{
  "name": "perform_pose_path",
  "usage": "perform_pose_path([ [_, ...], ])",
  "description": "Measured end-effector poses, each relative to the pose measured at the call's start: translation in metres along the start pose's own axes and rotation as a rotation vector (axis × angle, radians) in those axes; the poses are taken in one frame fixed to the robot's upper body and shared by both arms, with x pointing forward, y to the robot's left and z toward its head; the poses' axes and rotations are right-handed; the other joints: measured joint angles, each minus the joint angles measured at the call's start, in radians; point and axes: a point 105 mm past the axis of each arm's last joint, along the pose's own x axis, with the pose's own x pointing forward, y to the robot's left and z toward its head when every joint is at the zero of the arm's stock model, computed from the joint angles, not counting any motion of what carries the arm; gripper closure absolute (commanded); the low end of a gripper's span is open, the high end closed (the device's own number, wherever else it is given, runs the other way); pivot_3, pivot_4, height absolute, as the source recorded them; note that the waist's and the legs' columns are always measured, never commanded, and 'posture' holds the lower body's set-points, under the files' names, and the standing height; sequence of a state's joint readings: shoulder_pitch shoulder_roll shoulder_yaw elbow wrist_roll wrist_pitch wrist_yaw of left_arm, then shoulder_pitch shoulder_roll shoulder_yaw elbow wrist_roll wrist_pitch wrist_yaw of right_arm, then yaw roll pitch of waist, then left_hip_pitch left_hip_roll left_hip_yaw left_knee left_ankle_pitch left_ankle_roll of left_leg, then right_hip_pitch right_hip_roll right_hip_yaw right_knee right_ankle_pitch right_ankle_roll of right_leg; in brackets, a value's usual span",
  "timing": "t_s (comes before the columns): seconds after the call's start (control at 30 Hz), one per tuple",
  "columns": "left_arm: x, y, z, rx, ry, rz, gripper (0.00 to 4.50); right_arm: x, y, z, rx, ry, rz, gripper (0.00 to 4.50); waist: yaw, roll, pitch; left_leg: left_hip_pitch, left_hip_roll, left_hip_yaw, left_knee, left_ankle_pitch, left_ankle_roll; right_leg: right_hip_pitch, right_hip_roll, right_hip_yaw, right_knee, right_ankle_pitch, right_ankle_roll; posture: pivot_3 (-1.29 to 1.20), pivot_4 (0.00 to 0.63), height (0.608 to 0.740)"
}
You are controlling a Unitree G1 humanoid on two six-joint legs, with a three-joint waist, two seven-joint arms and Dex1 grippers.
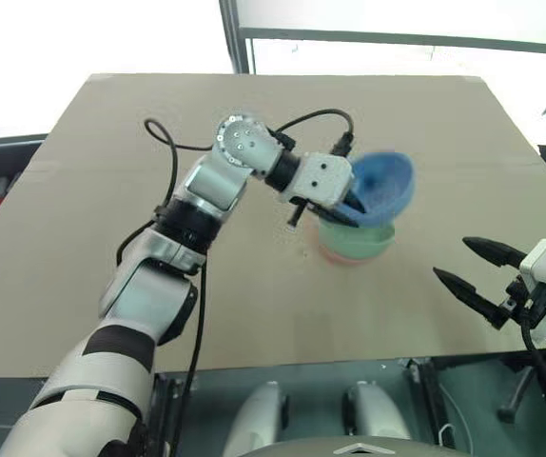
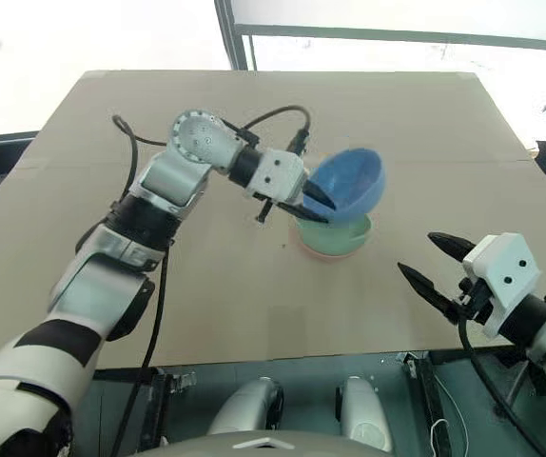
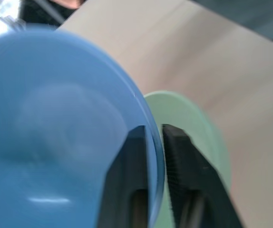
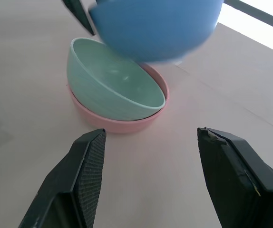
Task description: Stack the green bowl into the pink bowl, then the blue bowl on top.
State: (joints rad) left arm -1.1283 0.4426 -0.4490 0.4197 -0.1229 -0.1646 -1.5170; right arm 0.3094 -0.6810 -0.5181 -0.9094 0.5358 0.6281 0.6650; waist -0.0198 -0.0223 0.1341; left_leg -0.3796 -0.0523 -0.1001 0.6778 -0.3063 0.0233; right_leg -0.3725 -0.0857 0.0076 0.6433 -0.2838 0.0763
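On tan cardboard, left claw (image 1: pixel 349 211) pinching smooth blue bowl (image 1: pixel 384 187) rim, above green bowl (image 4: pixel 112 83) nested in pink bowl (image 4: pixel 122 124), right claw (image 1: pixel 477 271) wide

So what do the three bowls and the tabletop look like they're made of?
Blue bowl, green bowl and pink bowl: probably plastic, judging by smooth plain walls, thin rims and a soft sheen. Tabletop: likely cardboard or fibreboard, matte tan, with a faint crease line across it.
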Motion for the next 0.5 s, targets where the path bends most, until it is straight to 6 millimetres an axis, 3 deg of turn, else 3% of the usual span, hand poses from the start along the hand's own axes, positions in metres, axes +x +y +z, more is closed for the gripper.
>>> perform_pose_path([
  [0.07,-0.003,-0.001,0.001,-0.004,-0.009,-0.001,2.38,0.0,0.0,0.001,-0.002,-0.003,-0.007,1.31,0.003,0.0,0.0,0.0,0.0,-0.001,0.001,0.0,0.0,0.0,0.0,0.0,0.0,0.0,0.0,0.0,0.15,0.74],
  [0.2,-0.034,-0.002,-0.004,-0.12,-0.003,0.095,2.38,0.005,0.0,0.001,0.01,-0.012,0.0,1.31,0.0,0.0,0.0,0.0,0.001,-0.001,0.001,0.0,0.0,0.002,0.001,0.0,0.001,0.0,0.001,0.0,0.15,0.74],
  [0.3,-0.064,0.0,-0.009,-0.258,-0.035,0.338,2.38,0.015,-0.006,-0.005,0.028,-0.002,0.013,1.31,0.001,0.0,0.0,0.001,0.003,-0.003,0.003,0.0,0.0,0.002,0.0,-0.001,0.001,0.001,0.001,0.0,0.15,0.74],
  [0.33,-0.069,-0.002,-0.01,-0.277,-0.049,0.403,2.3,0.017,-0.008,-0.007,0.027,0.009,0.028,0.9,0.002,0.0,0.0,0.001,0.003,-0.003,0.003,0.0,0.0,0.003,0.0,-0.001,0.0,0.001,0.001,0.0,0.15,0.74],
  [0.4,-0.08,-0.015,-0.021,-0.346,-0.035,0.503,1.82,0.02,-0.011,-0.015,0.024,0.05,0.057,0.52,0.004,0.0,0.0,0.001,0.002,-0.004,0.003,0.0,0.0,0.003,0.0,-0.001,0.0,0.001,0.001,0.0,0.15,0.74],
  [0.43,-0.084,-0.027,-0.03,-0.417,-0.02,0.545,1.51,0.021,-0.013,-0.02,0.025,0.069,0.074,0.06,0.004,0.0,0.0,0.001,0.002,-0.004,0.003,0.0,0.0,0.003,0.0,-0.001,0.0,0.001,0.001,0.0,0.15,0.74],
  [0.5,-0.091,-0.056,-0.043,-0.574,-0.013,0.619,0.63,0.023,-0.018,-0.03,0.035,0.098,0.106,0.0,0.004,0.0,0.0,0.0,0.003,-0.005,0.003,0.0,0.0,0.003,0.0,-0.001,0.0,0.001,0.001,0.0,0.15,0.74],
])
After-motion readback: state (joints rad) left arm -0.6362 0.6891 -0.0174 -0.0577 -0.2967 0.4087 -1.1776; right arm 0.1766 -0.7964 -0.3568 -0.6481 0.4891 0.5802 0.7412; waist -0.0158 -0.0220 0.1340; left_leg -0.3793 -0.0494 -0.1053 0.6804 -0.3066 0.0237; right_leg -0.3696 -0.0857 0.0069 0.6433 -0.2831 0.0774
